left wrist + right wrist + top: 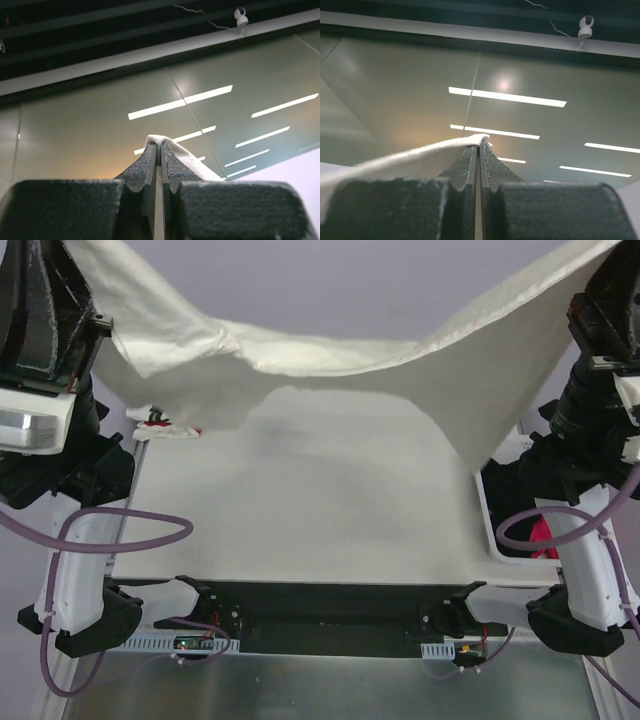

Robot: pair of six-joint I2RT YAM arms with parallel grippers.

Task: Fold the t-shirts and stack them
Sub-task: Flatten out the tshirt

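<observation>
2 t-shirts show in the top view. The cream-white t-shirt (pixel 330 355) hangs in the air above the table (pixel 320 530), stretched from the upper left corner to the upper right corner and sagging in the middle; its top edge and both held corners run out of the frame. The second t-shirt (pixel 166 427) is only a small bunch at middle left, just below the hanging cloth's lower left edge; it is white with red marks, mostly hidden, its print too small to read.

2 grippers are each clenched on the cream cloth. In the left wrist view the left gripper (pixel 159 146) presses its pads together on a fold that pokes out at the tips and trails to the lower right; in the right wrist view the right gripper (pixel 480 142) pinches an edge that trails off to the lower left. The top view cuts both grippers off at its upper corners.

1 white bin (pixel 489 530) sits at the right edge, largely hidden behind the right arm (pixel 590 570); something pink-red (pixel 545 535) lies inside it, too hidden to identify. 1 small white camera (pixel 241 16) hangs in the upper right of each wrist view.
</observation>
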